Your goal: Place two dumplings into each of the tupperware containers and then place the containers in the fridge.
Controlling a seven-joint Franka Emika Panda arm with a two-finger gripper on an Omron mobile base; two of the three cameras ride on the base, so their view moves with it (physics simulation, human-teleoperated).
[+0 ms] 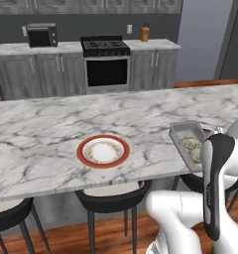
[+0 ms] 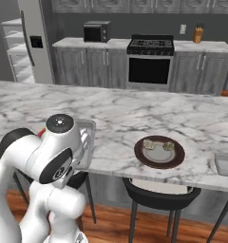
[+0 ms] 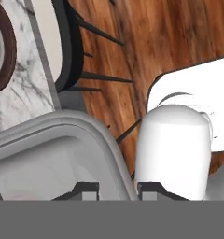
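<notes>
Gripper (image 3: 118, 189) closed down to a narrow gap, pinching the flared rim of the tray (image 3: 62, 140) between its tips, right at the counter's near edge.

Step judged: carrying this filled tray, already lifted, toward the fridge. Recommendations:
- Confirm the bite on the rim before carrying (thin, sloped lip; likely to slip or flex).
- Keep the tray level; held by one side, so tipping away from the grip is to be expected.
- Move slowly; contents unsecured and rounded, so liable to roll.
- Clear the counter (image 1: 51, 119) edge and the stool (image 3: 62, 46) below it before swinging away.

Condition of the tray: shallow, rectangular, translucent grey, rounded corners, held above the counter's near edge. Two dumplings (image 1: 190, 144) inside, beige with greenish mottling, lying side by side and touching.

Further along the same near edge: brown plate (image 2: 177, 159) carrying the loose pair (image 2: 158, 144), apart from each other, not yet loaded. At the counter's right end: second tray (image 2: 227, 166), partly cut off, contents not determinable.

Well beyond the counter's far side, to the left: fridge (image 2: 40, 61), door open, pale shelves visible.
</notes>
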